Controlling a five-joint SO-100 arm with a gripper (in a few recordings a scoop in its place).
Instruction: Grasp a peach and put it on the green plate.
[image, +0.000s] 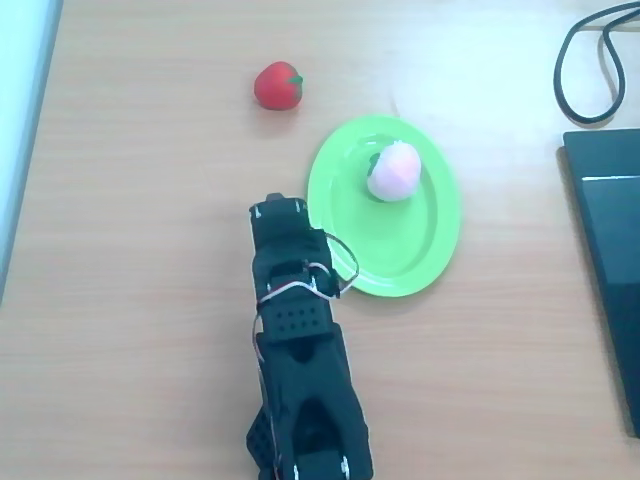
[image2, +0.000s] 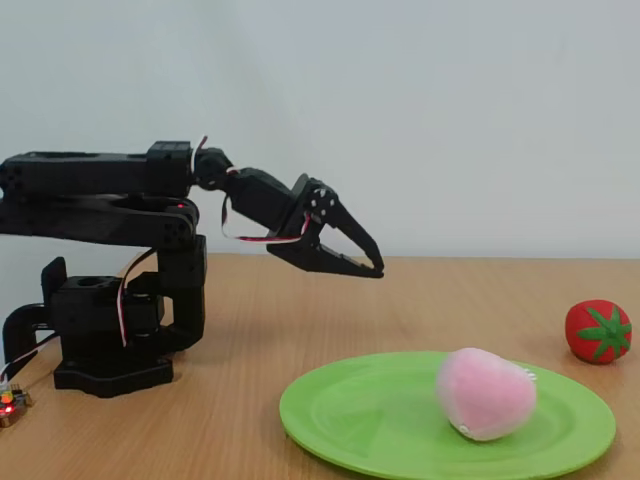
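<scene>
Peach (image2: 487, 393) rests on the green plate (image2: 370, 420). My gripper (image2: 368, 262) hangs above the table, apart from it, jaws closed, empty.

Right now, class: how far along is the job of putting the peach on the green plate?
Done: the peach lies on the green plate. In hand: nothing; the end effector hangs above the table, apart from the fruit. Left: apparently nothing.
</scene>
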